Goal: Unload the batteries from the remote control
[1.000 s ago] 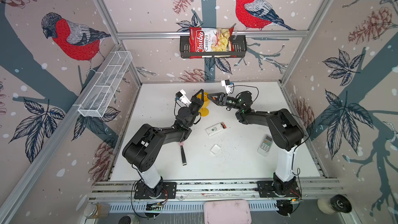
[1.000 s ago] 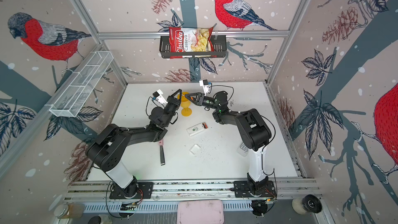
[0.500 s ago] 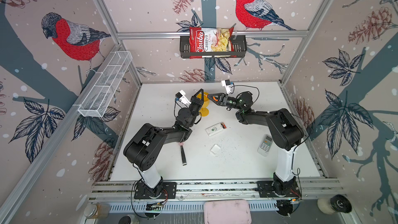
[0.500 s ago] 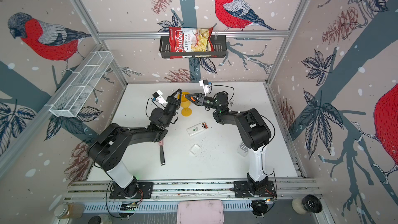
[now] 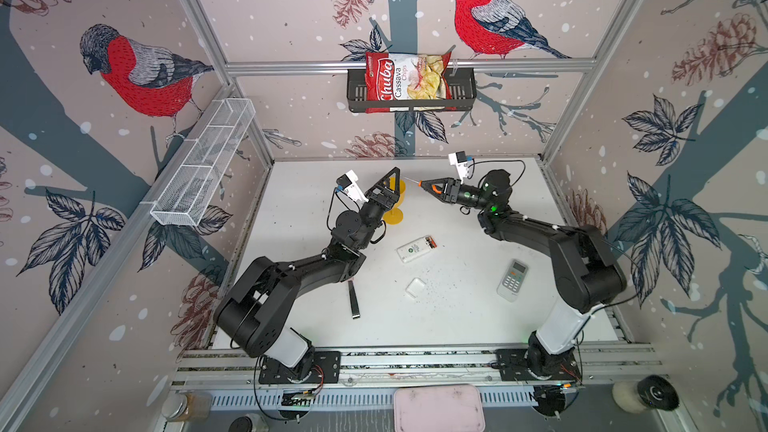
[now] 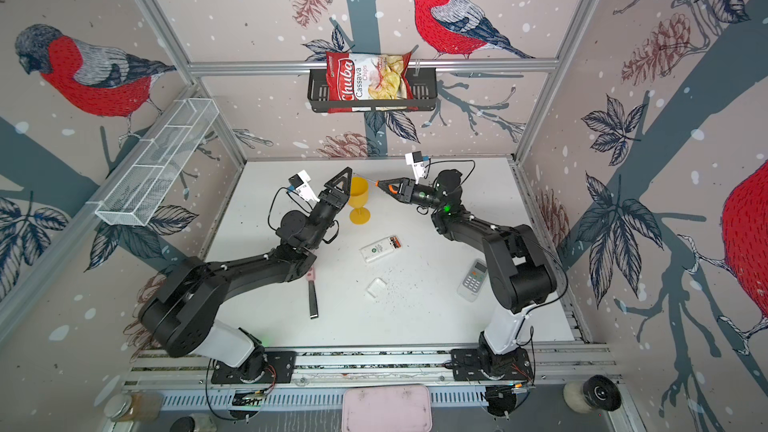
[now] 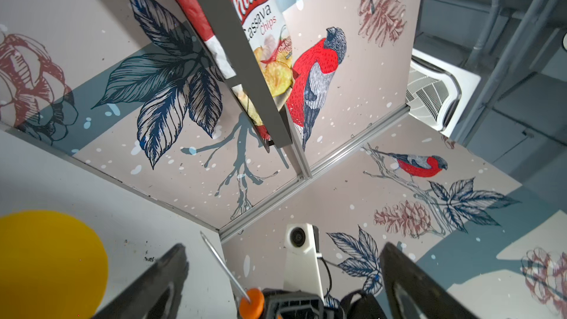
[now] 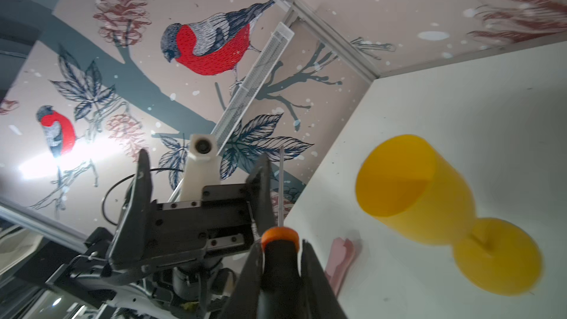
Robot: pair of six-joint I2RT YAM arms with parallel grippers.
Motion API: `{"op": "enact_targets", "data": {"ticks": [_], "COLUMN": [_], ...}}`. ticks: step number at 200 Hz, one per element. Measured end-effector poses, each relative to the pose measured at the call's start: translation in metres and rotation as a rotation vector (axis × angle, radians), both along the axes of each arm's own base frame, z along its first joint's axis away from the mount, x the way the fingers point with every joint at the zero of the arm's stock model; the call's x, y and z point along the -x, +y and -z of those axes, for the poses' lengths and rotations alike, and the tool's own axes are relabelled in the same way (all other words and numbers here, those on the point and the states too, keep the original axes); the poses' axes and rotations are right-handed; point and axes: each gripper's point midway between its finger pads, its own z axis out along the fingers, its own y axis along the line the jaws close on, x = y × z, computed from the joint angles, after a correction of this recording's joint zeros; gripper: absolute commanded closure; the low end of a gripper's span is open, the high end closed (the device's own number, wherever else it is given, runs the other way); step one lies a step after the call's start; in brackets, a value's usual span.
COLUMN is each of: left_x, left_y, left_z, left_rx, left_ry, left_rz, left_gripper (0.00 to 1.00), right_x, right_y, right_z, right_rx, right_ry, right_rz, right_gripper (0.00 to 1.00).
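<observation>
Looking across the white table (image 5: 457, 326), we find open room along its near edge. Our left gripper (image 8: 203, 161) stands wide open, hiding part of the yellow goblet (image 6: 358, 191) at far centre; what the goblet holds we cannot tell. Our right gripper (image 5: 428, 185) is clamped on the screwdriver (image 8: 279, 259). Mid-table lies the remote control (image 5: 415, 249), batteries (image 5: 431, 241) showing in its uncovered right end, too small to count.

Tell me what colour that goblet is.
Yellow; the goblet shows best in the right wrist view.
</observation>
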Motion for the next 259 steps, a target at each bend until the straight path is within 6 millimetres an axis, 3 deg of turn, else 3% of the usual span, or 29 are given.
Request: {"op": "enact_targets", "data": {"ticks": [18, 39, 74, 98, 148, 171, 225, 259], "left_x": [0.015, 0.039, 0.081, 0.096, 0.131, 0.138, 0.130, 0.125], "left_y": [0.006, 0.010, 0.005, 0.000, -0.010, -0.002, -0.010, -0.007], "left_z": [0.003, 0.016, 0.048, 0.088, 0.181, 0.207, 0.229, 0.253], "left_rx": [-0.062, -0.154, -0.340, -0.503, -0.839, -0.919, -1.080, -1.187], "left_ry": [-0.008, 0.001, 0.016, 0.068, 0.197, 0.247, 0.291, 0.339], "left_rz": [-0.006, 0.000, 0.022, 0.050, 0.183, 0.201, 0.220, 0.212], "left_gripper": [0.03, 0.03, 0.03, 0.04, 0.04, 0.04, 0.04, 0.04], "right_x": [-0.001, 0.014, 0.040, 0.058, 0.080, 0.084, 0.083, 0.084], "right_y": [-0.012, -0.024, -0.047, -0.060, -0.079, -0.086, -0.096, -0.103], "right_z": [0.004, 0.015, 0.062, 0.087, 0.103, 0.109, 0.118, 0.123], "right_rx": [0.105, 0.218, 0.382, 0.462, 0.560, 0.592, 0.633, 0.630], "right_ry": [-0.007, -0.001, 0.103, 0.168, 0.179, 0.190, 0.197, 0.194], "right_rz": [0.035, 0.048, 0.085, 0.106, 0.157, 0.180, 0.215, 0.235], "right_gripper": [0.98, 0.98, 1.00, 1.00, 1.00, 1.00, 1.00, 1.00]}}
